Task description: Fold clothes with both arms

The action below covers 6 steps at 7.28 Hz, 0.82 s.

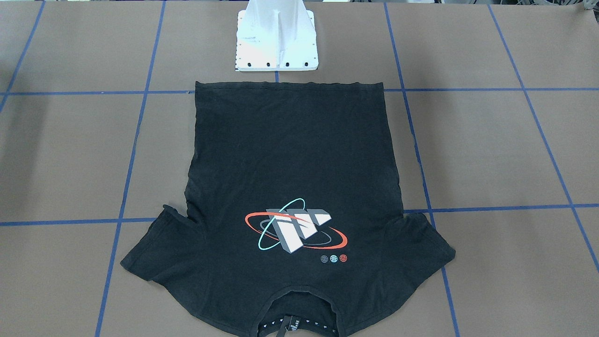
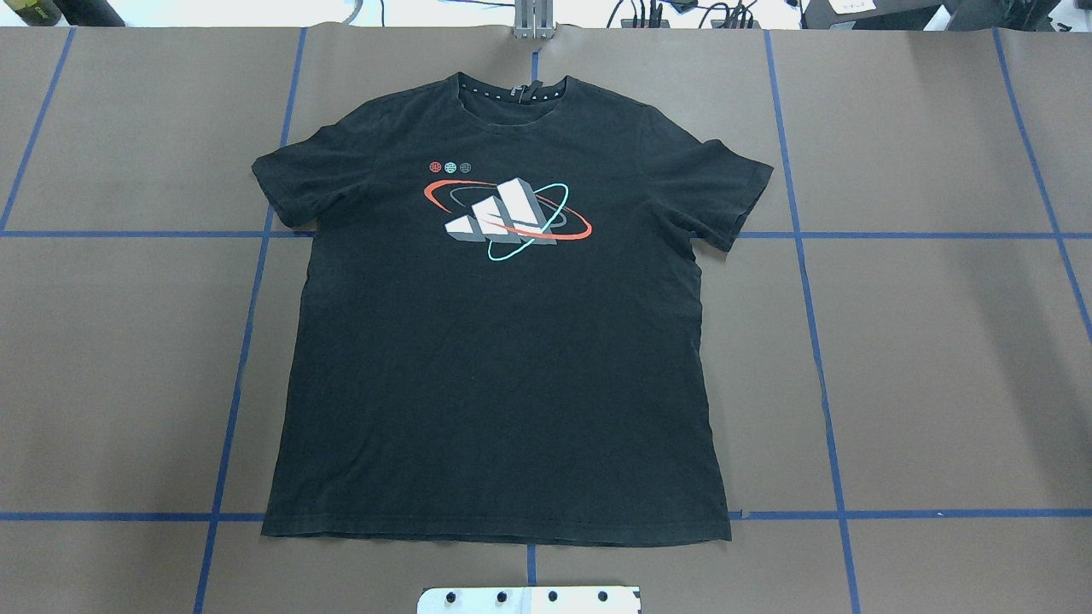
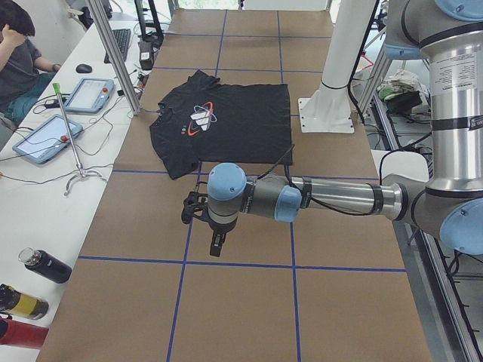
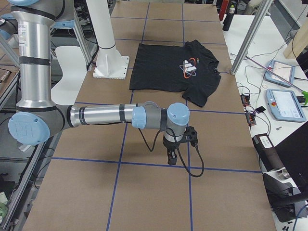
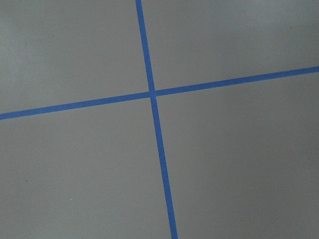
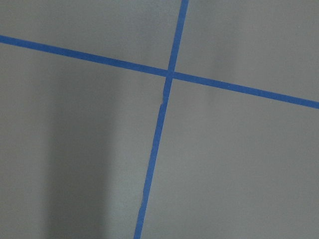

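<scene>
Plainly, the T-shirt [image 2: 499, 341] lies flat mid-frame on the counter [image 2: 938, 358]; left tool [image 3: 216, 245] and right tool [image 4: 171, 157], apart or together, I cannot tell

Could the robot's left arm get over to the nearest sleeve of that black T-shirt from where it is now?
Probably yes. The left hand hangs over bare table, apart from the flat T-shirt, and nothing lies between it and the sleeve. Whether the hand is open, I cannot tell.
</scene>
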Motion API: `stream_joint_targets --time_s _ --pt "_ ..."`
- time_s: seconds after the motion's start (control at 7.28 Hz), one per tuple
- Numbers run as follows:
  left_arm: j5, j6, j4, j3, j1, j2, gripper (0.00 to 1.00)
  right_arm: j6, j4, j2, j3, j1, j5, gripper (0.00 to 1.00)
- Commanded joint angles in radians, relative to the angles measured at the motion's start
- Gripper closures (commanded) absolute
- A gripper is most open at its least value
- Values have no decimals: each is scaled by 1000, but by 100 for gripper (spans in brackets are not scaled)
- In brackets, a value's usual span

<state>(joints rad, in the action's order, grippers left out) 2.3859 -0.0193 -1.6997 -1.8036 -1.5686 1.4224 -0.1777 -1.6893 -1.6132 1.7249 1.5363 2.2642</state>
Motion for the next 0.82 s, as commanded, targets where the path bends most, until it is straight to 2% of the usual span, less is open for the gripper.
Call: stream_joint_targets --time_s 0.0,0.14,0.27,0.55,0.69 --pt "2 9 0 -19 -1 53 0 3 147 15 -2 -18 0 0" --pt "2 10 2 -8 1 138 0 7 280 15 -13 -24 -2 0" --pt "6 9 -3 -3 1 163 0 10 316 16 -13 -56 0 0" --pt "12 12 -3 21 4 216 0 195 322 59 -16 -116 0 0" --pt "34 41 -26 30 4 226 0 210 320 123 -36 -139 8 0"
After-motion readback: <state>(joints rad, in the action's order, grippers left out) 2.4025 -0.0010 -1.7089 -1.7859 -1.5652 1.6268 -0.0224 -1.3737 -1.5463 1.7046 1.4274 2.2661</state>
